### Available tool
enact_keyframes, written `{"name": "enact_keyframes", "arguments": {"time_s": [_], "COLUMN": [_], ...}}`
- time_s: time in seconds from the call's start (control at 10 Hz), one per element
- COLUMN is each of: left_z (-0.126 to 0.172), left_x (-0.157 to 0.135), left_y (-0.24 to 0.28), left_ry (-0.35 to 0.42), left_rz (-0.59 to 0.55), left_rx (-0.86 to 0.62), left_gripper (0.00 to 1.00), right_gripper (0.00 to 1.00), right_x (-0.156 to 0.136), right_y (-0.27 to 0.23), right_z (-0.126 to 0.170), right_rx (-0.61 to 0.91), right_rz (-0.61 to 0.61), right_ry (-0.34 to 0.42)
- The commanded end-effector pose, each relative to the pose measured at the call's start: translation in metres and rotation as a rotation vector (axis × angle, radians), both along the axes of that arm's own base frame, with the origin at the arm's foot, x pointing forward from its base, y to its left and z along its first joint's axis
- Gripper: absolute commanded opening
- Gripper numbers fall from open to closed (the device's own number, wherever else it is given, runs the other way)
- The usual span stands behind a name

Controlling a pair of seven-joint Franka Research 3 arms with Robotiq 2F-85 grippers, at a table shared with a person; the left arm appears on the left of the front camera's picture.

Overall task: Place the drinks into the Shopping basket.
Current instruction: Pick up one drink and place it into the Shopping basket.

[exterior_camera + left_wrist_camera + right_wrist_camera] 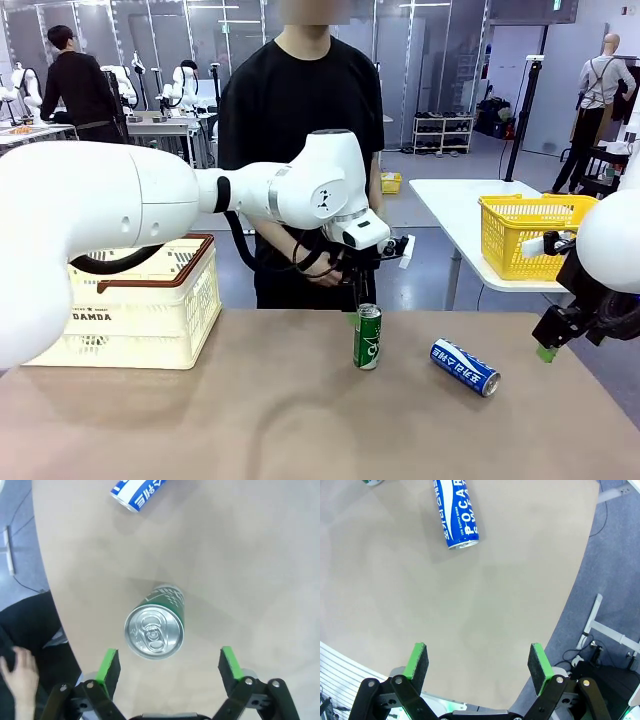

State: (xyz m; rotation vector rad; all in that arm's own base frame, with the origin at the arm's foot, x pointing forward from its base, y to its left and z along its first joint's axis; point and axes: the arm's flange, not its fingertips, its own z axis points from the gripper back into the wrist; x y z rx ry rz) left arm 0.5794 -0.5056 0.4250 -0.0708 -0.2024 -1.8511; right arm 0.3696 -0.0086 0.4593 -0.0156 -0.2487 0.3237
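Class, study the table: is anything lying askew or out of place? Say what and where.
The blue can lies tipped on its side on the table, to the right of the green can, which stands upright. No spill shows around it.

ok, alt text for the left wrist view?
Seen from straight above, the open left hand hovers over an upright green can with a silver top, standing on a tan table. A blue can with white lettering lies on its side at the top edge of the picture.
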Motion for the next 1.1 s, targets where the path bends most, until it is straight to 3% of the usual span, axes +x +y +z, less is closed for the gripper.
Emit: {"name": "enact_keyframes", "arguments": {"time_s": [0.0, 1.0], "left_z": [0.006, -0.033], "left_x": [0.021, 0.034], "left_y": [-0.022, -0.042], "left_ry": [0.007, 0.058], "left_rz": [0.006, 0.005], "left_rx": [0.033, 0.035], "left_gripper": [1.0, 1.0], "right_gripper": [1.0, 1.0], "right_x": [0.0, 0.0], "right_y": [-0.002, -0.002], "right_z": [0.001, 0.001], "right_rx": [-0.002, -0.002], "right_rz": [0.013, 0.013], "right_ry": [0.003, 0.003]}}
